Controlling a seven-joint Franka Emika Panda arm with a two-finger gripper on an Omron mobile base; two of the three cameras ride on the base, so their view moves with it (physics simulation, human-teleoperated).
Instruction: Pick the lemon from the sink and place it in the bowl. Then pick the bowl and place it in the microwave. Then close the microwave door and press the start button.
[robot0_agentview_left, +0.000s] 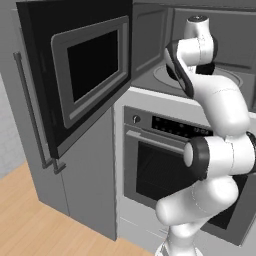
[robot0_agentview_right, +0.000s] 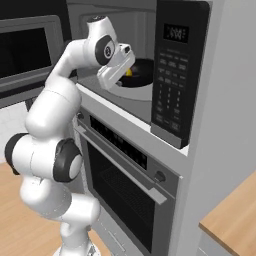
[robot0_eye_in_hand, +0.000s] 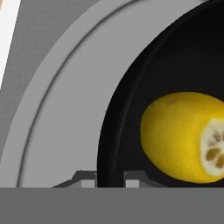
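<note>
— Inside the microwave (robot0_agentview_right: 145, 107), flat on the turntable plate (robot0_eye_in_hand: 57, 109): the black bowl (robot0_eye_in_hand: 131, 87), with the cut lemon (robot0_eye_in_hand: 179, 135) lying loose in it.

— And the gripper (robot0_eye_in_hand: 110, 180)?

— Narrow, tips astride the bowl's near rim. Cannot tell whether pinching or merely straddling.

— Handling?

— Looks stiff, light and smooth-walled. Best taken by the thin rim, one finger inside and one outside. Lemon likely to roll if tipped, so keep level. Microwave door (robot0_agentview_left: 75, 75) wide open.

— Any writing?

— Pale digits and button marks on the control strip (robot0_agentview_right: 172, 75), too blurred to read. No brand to be made out.
</note>
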